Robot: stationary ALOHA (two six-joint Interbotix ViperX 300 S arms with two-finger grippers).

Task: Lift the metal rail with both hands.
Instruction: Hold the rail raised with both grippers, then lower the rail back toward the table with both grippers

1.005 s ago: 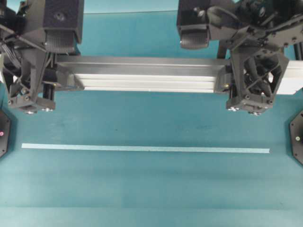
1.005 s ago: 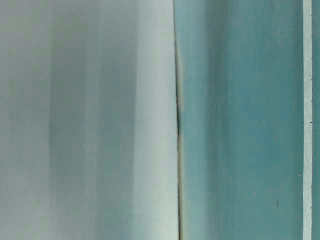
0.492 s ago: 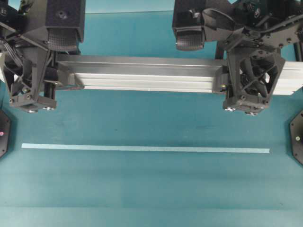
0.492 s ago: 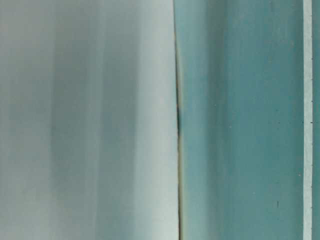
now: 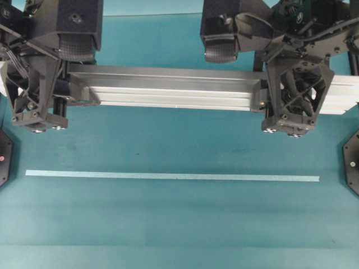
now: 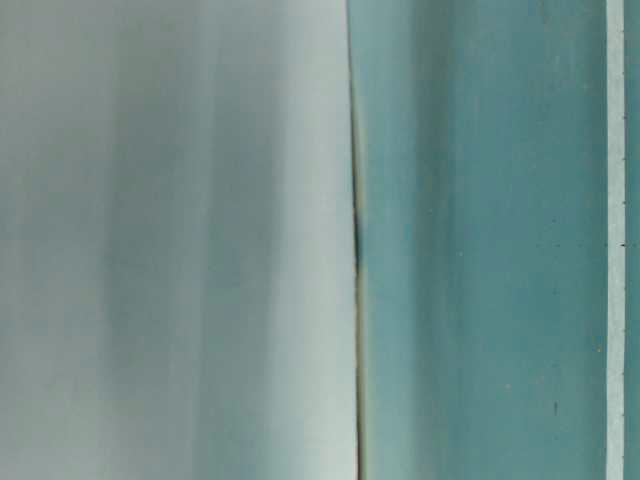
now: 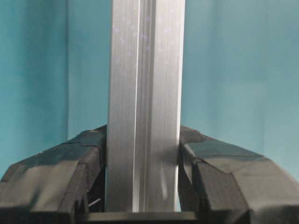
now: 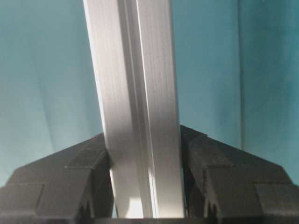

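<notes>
The metal rail point(image 5: 168, 89), a long silver grooved bar, spans the back of the teal table between both arms. My left gripper point(image 5: 47, 92) is shut on it near its left end, and my right gripper point(image 5: 294, 92) is shut on it near its right end. In the left wrist view the rail point(image 7: 145, 93) runs straight up between the padded fingers point(image 7: 219, 172) of that gripper point(image 7: 142, 158), which press on both its sides. The right wrist view shows the rail point(image 8: 135, 84) held the same way in that gripper point(image 8: 145, 154), leaning slightly left. The rail's far ends reach out past both arms.
A thin pale-blue tape strip point(image 5: 168, 176) lies across the table in front of the rail, and also shows as a strip point(image 6: 616, 240) in the table-level view. Black round bases point(image 5: 352, 162) sit at both side edges. A blurred pale surface point(image 6: 170, 240) fills the left half of the table-level view.
Both grippers and the rail have hardly moved, the right gripper at most a touch leftward. Both grips are unchanged.
</notes>
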